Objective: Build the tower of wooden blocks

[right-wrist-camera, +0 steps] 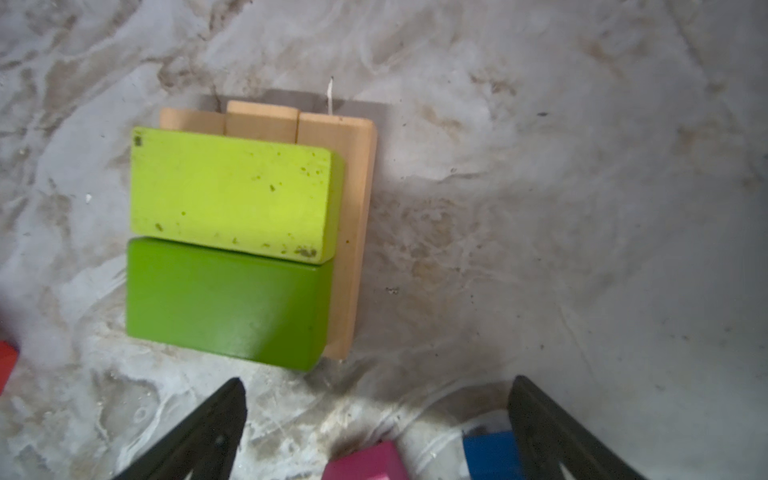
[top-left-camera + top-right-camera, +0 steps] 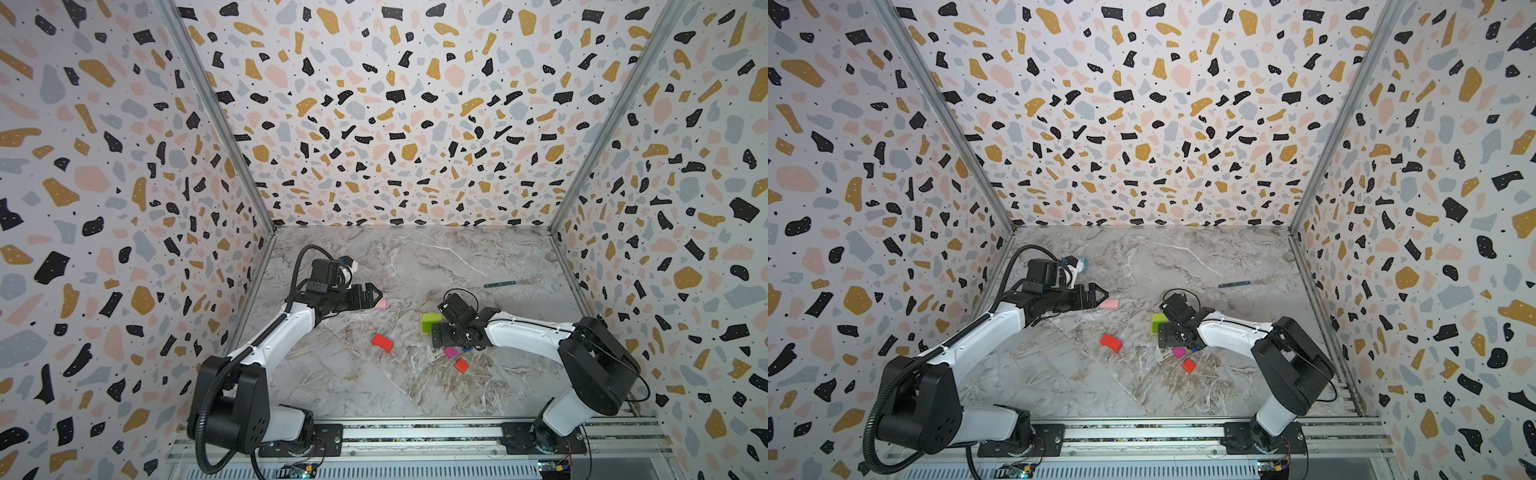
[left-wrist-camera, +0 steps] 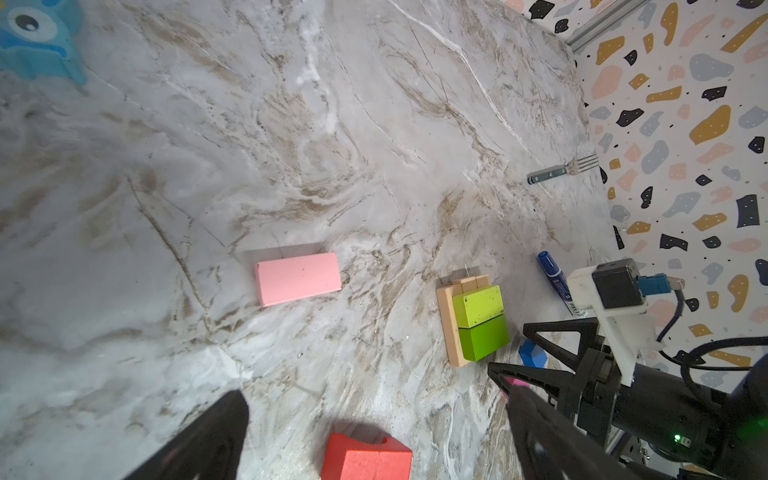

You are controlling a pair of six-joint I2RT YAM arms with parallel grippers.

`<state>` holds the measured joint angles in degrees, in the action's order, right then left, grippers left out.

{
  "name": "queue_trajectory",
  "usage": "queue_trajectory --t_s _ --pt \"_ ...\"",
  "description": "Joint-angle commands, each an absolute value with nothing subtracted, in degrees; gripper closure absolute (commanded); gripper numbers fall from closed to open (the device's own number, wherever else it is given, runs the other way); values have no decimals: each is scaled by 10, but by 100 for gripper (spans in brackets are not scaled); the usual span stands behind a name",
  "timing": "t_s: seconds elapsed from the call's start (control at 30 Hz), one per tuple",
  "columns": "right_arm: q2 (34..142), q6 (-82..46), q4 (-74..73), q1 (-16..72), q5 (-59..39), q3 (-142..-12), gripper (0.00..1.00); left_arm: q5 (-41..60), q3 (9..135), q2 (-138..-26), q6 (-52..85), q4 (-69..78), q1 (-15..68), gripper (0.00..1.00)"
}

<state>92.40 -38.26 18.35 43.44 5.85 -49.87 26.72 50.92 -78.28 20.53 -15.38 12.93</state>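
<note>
2 green wooden oblongs side by side on tan wooden base blocks. L gripper wide open, empty, near pink wooden oblong; R gripper wide open, empty.

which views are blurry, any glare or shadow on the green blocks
Right wrist view: the darker green block carries a pale sheen, the tan base throws a shadow on the table, the right gripper is a dark blur. Left wrist view: sharp mid-frame, red block soft at the edge. Both top views: even light, no glare.
</note>
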Motion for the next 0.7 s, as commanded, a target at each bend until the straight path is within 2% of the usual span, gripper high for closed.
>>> queue_trajectory --t_s 0.0,0.67 --pt "926 -389 187 432 70 -513 1 276 510 -785 197 -149 132 2" --pt "933 -391 184 429 72 -527 1 279 510 -784 197 -148 132 2"
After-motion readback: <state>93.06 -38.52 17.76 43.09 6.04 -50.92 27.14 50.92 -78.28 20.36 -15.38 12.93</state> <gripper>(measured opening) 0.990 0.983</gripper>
